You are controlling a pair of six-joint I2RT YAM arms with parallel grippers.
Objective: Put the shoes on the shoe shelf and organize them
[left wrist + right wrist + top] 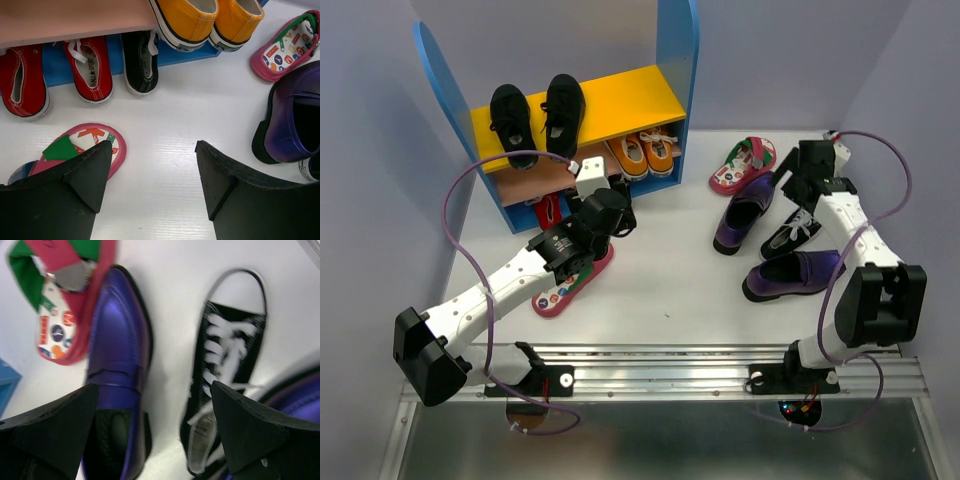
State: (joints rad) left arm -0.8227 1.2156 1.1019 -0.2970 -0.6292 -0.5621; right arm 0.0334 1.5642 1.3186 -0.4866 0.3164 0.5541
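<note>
The shoe shelf [675,50] stands at the back left. Two black shoes [535,115] sit on its yellow top board, and orange shoes [645,152] on the lower board. Red shoes [90,67] and a black sneaker [141,62] lie under it. My left gripper [618,212] [154,147] is open and empty above the table, with a pink flip-flop [570,285] [82,145] beside its left finger. My right gripper [790,182] [154,389] is open, hovering over a purple loafer [745,212] [117,355] and a black-white sneaker [790,232] [230,360].
A second pink flip-flop [742,165] [57,325] lies beyond the loafer. A second purple loafer [795,275] lies nearer the right arm's base. Pale walls close in on the left, back and right. A metal rail [670,365] runs along the near edge.
</note>
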